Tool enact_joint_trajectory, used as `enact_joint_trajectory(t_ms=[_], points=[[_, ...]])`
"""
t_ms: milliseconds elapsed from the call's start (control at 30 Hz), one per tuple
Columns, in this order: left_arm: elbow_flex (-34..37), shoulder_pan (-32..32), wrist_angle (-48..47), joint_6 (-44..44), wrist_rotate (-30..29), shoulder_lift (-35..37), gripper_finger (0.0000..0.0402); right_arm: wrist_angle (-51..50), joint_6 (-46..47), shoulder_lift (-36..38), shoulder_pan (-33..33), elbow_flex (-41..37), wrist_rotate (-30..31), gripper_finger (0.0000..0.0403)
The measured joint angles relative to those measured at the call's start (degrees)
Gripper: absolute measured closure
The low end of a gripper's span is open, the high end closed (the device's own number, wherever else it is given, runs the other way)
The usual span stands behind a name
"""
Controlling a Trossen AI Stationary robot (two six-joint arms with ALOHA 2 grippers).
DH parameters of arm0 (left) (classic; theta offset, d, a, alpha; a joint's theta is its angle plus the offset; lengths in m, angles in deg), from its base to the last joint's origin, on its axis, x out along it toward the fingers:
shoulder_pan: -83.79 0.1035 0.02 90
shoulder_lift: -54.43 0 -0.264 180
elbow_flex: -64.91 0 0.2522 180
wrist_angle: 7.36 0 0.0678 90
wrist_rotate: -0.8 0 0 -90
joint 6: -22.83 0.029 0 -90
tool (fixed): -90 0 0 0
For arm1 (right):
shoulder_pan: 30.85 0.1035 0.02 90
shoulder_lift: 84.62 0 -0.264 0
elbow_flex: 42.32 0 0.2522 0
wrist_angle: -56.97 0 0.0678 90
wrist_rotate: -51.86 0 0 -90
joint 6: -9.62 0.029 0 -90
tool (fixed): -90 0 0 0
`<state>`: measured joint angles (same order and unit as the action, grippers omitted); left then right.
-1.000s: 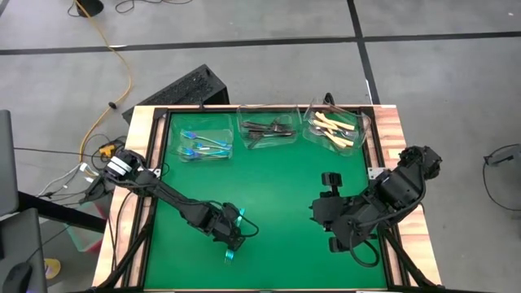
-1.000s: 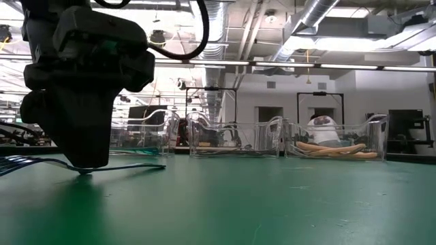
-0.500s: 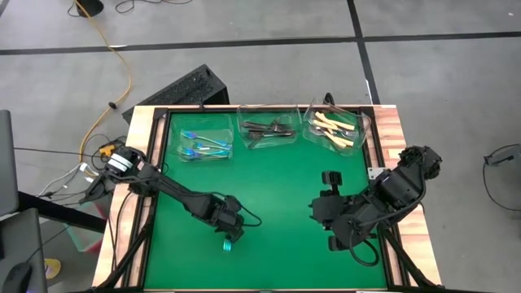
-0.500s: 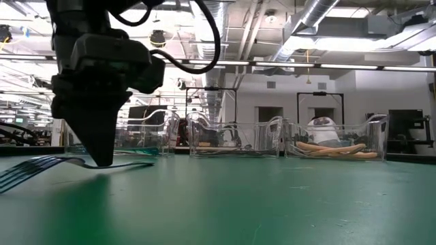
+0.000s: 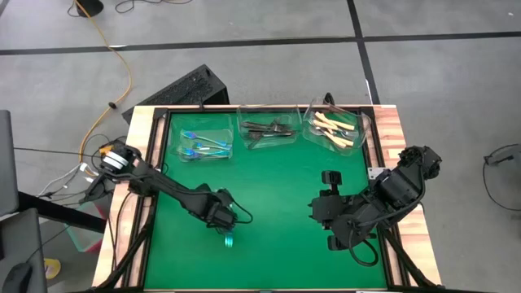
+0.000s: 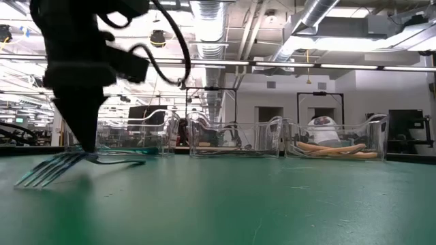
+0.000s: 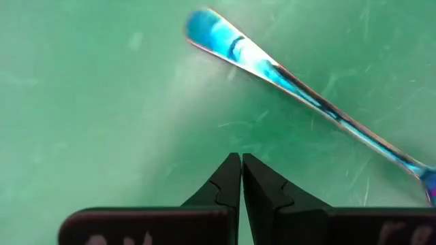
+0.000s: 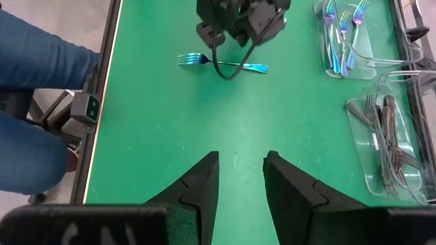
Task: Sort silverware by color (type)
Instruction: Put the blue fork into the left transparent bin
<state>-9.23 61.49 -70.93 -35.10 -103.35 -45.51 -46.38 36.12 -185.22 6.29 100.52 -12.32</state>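
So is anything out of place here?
Yes. One blue fork lies loose on the green mat while the rest sit sorted in tubs. The left end effector is shut beside it, holding nothing.

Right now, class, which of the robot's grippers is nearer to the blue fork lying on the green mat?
Left. The left gripper is right beside the blue fork; the right gripper waits across the mat.
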Motion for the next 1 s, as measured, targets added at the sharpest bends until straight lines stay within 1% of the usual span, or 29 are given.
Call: enact_joint_trajectory(t_ms=[100,167,300,433,567,667,833,1000], points=[[-0.04,-0.15,-2.44,-0.44,-1.38,2.88,0.0401,-0.02,-0.09,0.0,0.11,0.0,0.24,0.0265],[-0.04,-0.15,-4.07,-2.8,-1.53,4.34,0.0401,-0.09,-0.19,0.0,0.11,0.0,0.86,0.0265],[-0.07,-0.13,-3.49,-12.08,-1.35,5.0,0.0401,-0.11,-1.38,0.0,0.11,0.0,1.74,0.0265],[-0.07,-0.57,-0.98,-14.0,-1.38,5.0,0.0396,-0.11,-1.49,0.0,0.11,0.0,1.74,0.0265],[0.05,-0.57,0.77,-16.95,-2.07,5.02,0.0377,-0.04,-1.05,0.0,0.31,0.0,1.72,0.0265],[1.69,-0.57,5.39,-16.07,-1.95,5.06,0.0361,0.0,-0.61,0.0,0.4,0.0,1.7,0.0265],[4.23,-0.57,12.05,-17.2,1.05,5.07,0.0328,0.0,-0.59,0.0,0.44,-0.02,1.67,0.0265],[4.72,-0.35,13.8,-16.72,1.97,5.07,0.029,0.01,-0.59,0.0,0.42,-0.02,1.66,0.0265]])
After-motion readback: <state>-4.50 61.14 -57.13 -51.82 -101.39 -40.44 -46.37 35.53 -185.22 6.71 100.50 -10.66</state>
